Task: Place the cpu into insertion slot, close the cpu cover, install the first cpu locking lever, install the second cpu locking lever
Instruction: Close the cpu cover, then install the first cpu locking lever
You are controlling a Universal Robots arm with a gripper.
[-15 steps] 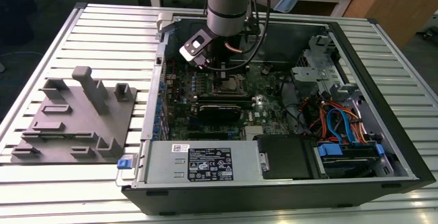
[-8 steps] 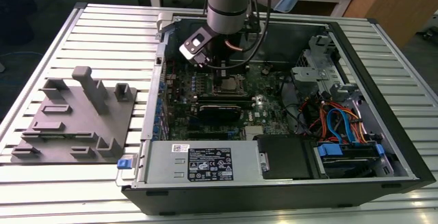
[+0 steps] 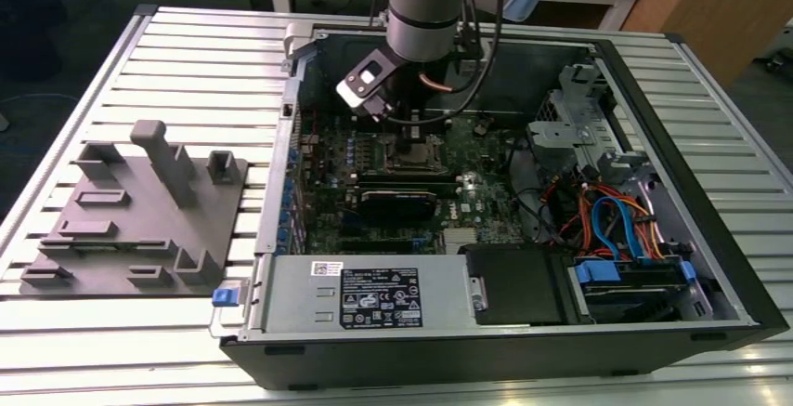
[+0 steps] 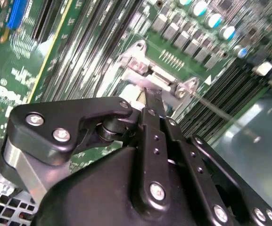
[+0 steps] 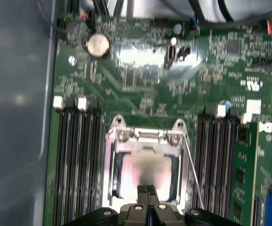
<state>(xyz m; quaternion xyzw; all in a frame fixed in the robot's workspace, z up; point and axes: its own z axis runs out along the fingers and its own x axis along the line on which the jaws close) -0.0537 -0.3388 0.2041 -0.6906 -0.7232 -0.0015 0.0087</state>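
The cpu, a dull silver square, lies in the insertion slot on the green board. The silvery cpu cover lies flat around it, its window framing the chip. In both wrist views my gripper hangs just over the chip's edge, black fingertips pressed together with nothing between them. A thin wire locking lever runs along one side of the socket, standing slightly off the frame. In the exterior view the arm reaches down into the open computer case over the socket.
Long black memory slots flank the socket. A coin battery sits farther along the board. The case holds a power supply and cable bundles. A grey fixture plate lies on the table at the exterior view's left.
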